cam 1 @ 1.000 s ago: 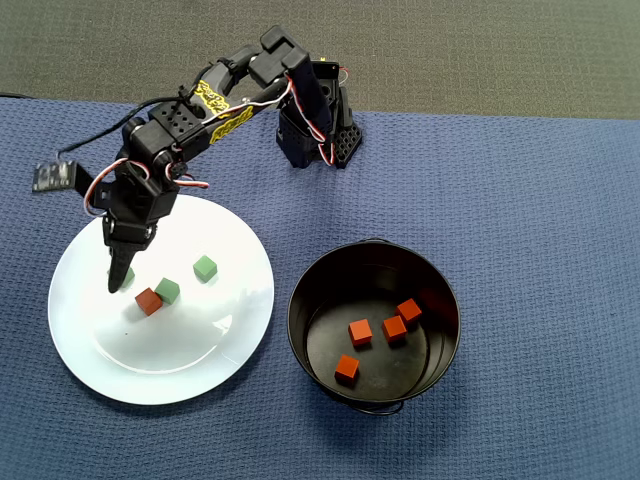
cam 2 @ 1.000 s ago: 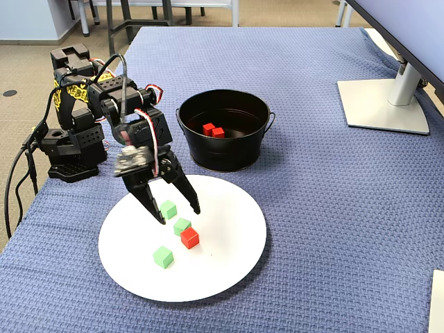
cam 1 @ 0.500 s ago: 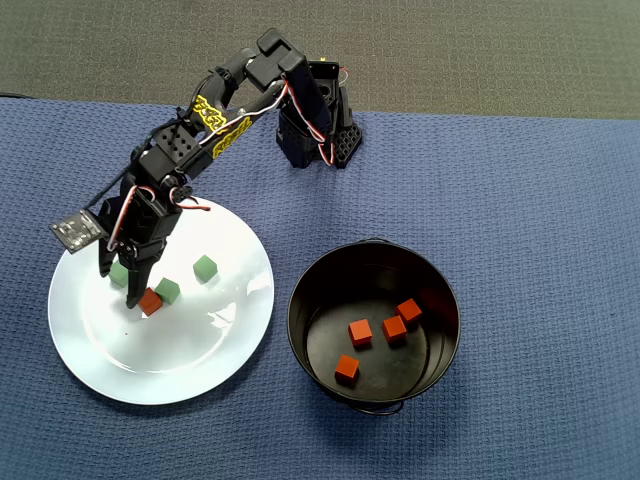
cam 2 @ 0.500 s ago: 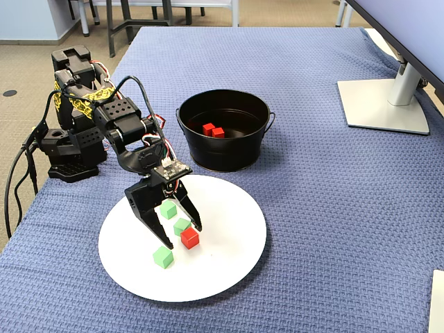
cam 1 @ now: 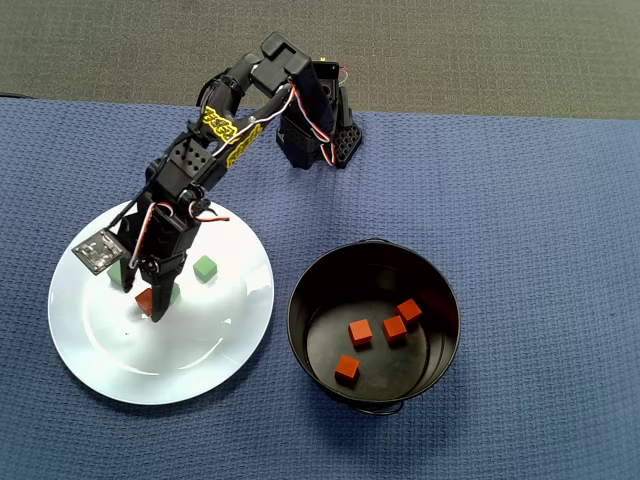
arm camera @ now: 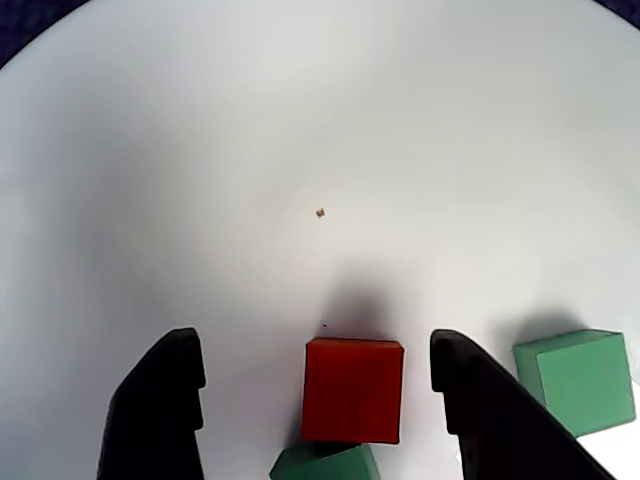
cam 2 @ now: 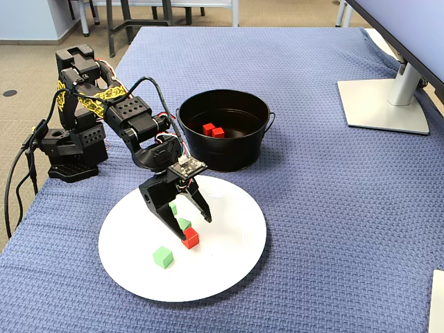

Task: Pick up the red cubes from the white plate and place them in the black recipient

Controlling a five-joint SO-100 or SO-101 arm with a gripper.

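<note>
One red cube lies on the white plate, close against a green cube. My gripper is open and low over the plate, one finger on each side of that red cube, which looks nearer the right finger in the wrist view. In the fixed view the gripper stands just above the red cube. In the overhead view the arm hides part of the red cube. The black recipient stands right of the plate with several red cubes inside.
Three green cubes share the plate: one loose at the front, two by the gripper. The arm's base stands behind the plate. A monitor foot sits at the far right on the blue cloth.
The gripper has swung across the plate toward the pot side and come down, from beside the red cube to astride it. The cubes have not moved.
</note>
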